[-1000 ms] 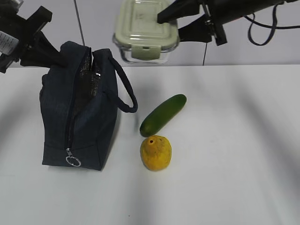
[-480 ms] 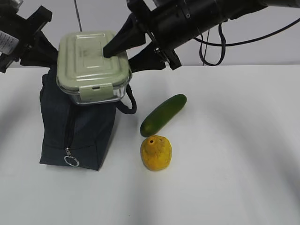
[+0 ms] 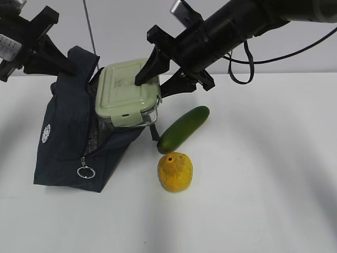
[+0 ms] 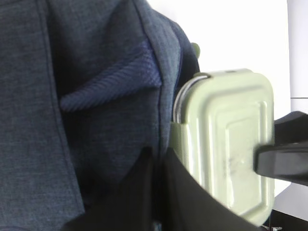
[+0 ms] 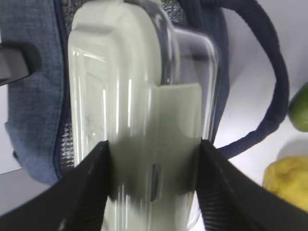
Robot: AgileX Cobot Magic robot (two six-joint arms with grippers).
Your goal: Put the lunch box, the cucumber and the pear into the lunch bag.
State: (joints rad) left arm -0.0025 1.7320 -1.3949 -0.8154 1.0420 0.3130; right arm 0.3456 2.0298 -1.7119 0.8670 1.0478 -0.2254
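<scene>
The navy lunch bag [image 3: 66, 142] leans left on the white table, its zipper open and foil lining showing. My right gripper [image 3: 155, 79] is shut on the lunch box [image 3: 128, 92], a clear box with a sage-green lid, and holds it tilted in the bag's opening; it also shows in the right wrist view [image 5: 139, 110] and the left wrist view [image 4: 226, 144]. My left gripper [image 3: 68, 63] is shut on the bag's top edge [image 4: 115, 82]. The cucumber [image 3: 182, 128] and the yellow pear [image 3: 175, 171] lie on the table to the right of the bag.
The bag's metal ring pull [image 3: 86, 172] hangs at its near end and a white round logo [image 3: 46, 133] shows on its left side. The fabric handle [image 5: 269, 86] loops out on the right. Black cables [image 3: 247, 58] hang behind the right arm.
My right gripper has carried the lunch box from high at the back, over the bag, down into its opening. The bag has tipped left and spread open, showing its logo.
</scene>
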